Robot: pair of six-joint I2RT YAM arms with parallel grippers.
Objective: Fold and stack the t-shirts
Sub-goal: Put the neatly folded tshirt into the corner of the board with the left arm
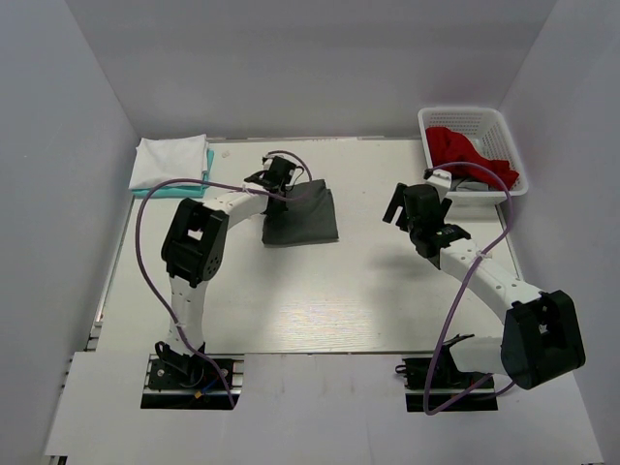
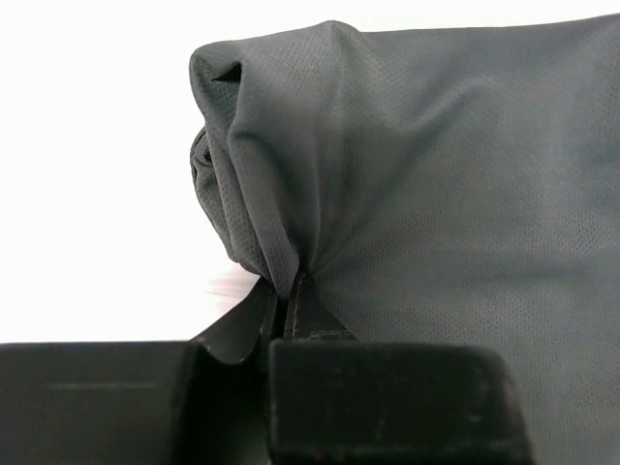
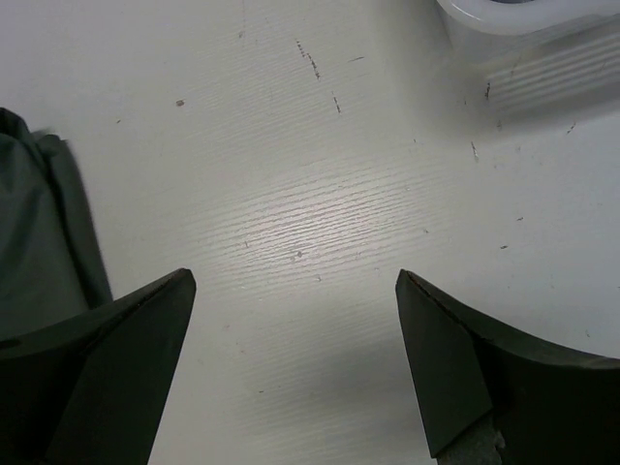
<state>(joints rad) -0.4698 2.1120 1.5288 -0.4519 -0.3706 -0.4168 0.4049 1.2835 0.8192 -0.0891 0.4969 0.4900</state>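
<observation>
The dark grey t-shirt (image 1: 303,218) lies folded at the table's middle back. My left gripper (image 1: 281,184) is shut on its upper left edge; in the left wrist view the grey cloth (image 2: 426,174) is pinched between the closed fingers of the gripper (image 2: 293,281). The white t-shirt (image 1: 170,161) lies folded on the teal t-shirt (image 1: 205,170) at the back left. The red t-shirt (image 1: 465,153) lies crumpled in the basket. My right gripper (image 1: 399,208) is open and empty over bare table, right of the grey shirt (image 3: 39,242); it shows open in the right wrist view (image 3: 295,281).
A white plastic lattice basket (image 1: 504,126) stands at the back right; its corner shows in the right wrist view (image 3: 523,19). White walls close the table on three sides. A purple cable loops from each arm.
</observation>
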